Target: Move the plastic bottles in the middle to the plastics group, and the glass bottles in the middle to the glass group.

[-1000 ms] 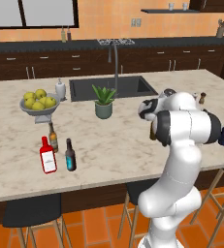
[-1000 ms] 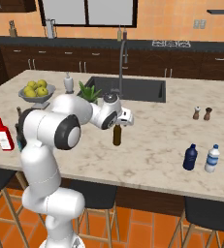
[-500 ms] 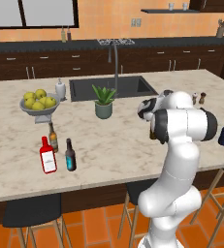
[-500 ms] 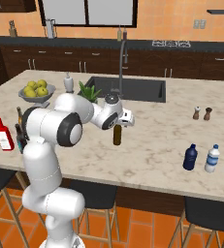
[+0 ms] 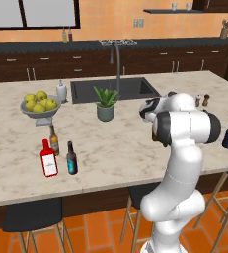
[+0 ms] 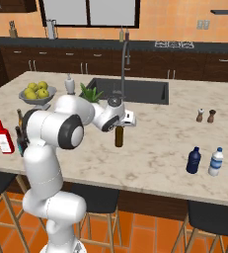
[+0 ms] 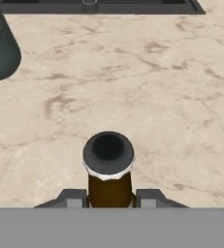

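Yellow fruit (image 5: 38, 102) in grey bowl (image 5: 37, 114) on counter (image 5: 115, 148)

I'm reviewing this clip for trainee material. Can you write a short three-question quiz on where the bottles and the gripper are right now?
1. True or false: the gripper is closed on the neck of the amber bottle.
2. Which stands beside the red bottle? A) the blue bottle B) the black bottle C) the plant
3. Fill in: the amber bottle stands upright on the ____.

Key: 1 true; the fingers flank the neck just under the dark cap. 2 B; the small brown bottle is there too. 3 counter.
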